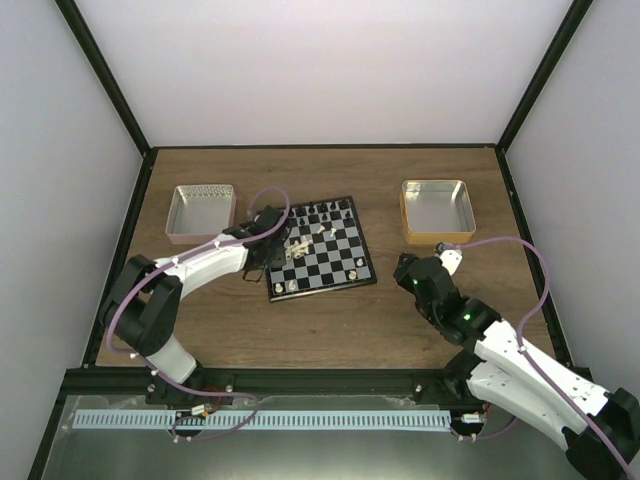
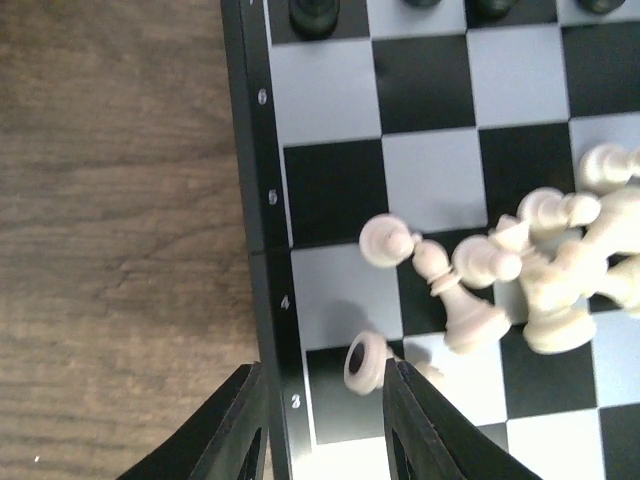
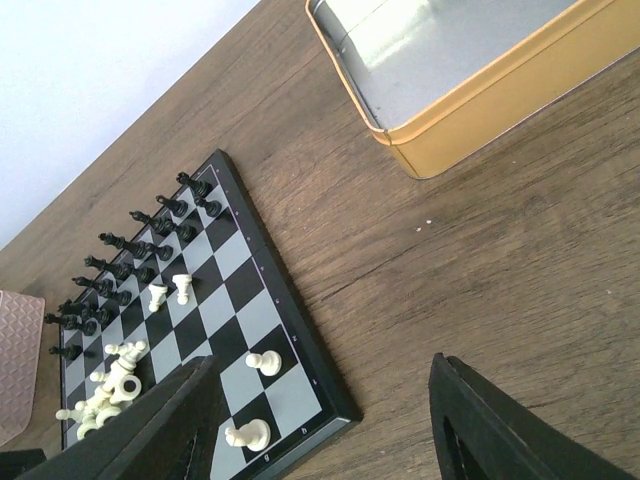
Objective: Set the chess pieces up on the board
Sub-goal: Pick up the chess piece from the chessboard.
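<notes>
The board (image 1: 325, 262) lies mid-table. A heap of cream-white chess pieces (image 1: 297, 247) lies tipped on its left half and shows close up in the left wrist view (image 2: 530, 270). My left gripper (image 1: 272, 242) is open and low over the board's left edge (image 2: 255, 250). One tipped cream piece (image 2: 366, 361) lies between its fingers, against the right finger (image 2: 415, 425). My right gripper (image 1: 418, 270) is open and empty over bare wood to the right of the board (image 3: 290, 330). In its view, two cream pieces (image 3: 264, 362) stand near the board's corner.
Black chess pieces (image 3: 130, 250) fill the board's far rows. A pale pink basket (image 1: 202, 212) stands at the back left. A gold-walled tray (image 1: 436, 211) stands at the back right, close ahead of my right gripper (image 3: 480, 110).
</notes>
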You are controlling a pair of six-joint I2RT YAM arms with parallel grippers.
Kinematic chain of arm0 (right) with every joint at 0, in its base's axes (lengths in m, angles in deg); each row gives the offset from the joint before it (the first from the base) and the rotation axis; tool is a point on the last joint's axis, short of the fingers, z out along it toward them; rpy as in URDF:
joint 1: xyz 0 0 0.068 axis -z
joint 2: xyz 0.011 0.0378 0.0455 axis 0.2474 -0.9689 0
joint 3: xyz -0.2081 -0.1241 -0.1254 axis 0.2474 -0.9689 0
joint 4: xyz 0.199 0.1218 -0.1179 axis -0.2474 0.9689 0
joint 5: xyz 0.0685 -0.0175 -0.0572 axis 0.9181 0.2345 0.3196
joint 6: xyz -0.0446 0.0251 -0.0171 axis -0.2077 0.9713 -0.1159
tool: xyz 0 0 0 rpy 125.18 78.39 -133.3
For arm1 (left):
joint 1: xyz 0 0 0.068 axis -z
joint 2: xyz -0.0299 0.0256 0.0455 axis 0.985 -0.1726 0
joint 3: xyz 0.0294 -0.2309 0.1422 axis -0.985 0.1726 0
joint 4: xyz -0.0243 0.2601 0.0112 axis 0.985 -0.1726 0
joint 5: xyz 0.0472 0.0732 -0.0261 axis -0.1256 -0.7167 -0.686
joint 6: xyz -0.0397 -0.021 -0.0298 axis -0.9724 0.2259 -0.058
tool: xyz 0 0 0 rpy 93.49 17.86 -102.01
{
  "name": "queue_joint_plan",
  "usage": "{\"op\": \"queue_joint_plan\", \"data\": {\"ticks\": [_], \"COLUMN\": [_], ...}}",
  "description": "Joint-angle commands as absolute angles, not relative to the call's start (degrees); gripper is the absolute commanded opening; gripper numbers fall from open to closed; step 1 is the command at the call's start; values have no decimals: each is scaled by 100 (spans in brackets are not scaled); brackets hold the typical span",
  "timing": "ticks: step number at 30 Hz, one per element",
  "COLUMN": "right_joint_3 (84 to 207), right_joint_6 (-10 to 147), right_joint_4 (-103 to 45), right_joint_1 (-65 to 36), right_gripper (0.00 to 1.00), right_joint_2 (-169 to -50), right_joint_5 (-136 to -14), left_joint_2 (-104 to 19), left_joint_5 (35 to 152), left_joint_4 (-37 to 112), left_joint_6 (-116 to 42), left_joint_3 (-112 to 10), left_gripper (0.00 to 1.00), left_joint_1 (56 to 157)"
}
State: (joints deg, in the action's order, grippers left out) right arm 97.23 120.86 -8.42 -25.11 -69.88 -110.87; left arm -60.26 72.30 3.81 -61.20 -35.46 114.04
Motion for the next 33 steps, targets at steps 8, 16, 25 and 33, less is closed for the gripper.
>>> {"op": "queue_joint_plan", "data": {"ticks": [8,16,25,33], "right_joint_3": [9714,9706,9710,9697], "right_joint_6": [12026,12028,12023,12074], "right_joint_4": [-874,-837,-823,-812], "right_joint_1": [-2477,-2477,-2478,-2476], "right_gripper": [58,58,58,58], "right_joint_2": [-6970,-6957,-6962,-6960], "right_joint_5": [-11138,-11158,-11173,-11163], "left_joint_2": [-6609,-7025,-7121,-7173], "left_joint_5": [7433,7431,7434,7561], "left_joint_4": [948,899,884,884], "left_joint_6": [-5752,-5680,-5680,-5632], "left_joint_3": [-4232,-4484,-4458,-4421], "left_gripper": [33,25,14,19], "left_joint_1": [11057,11030,11003,11003]}}
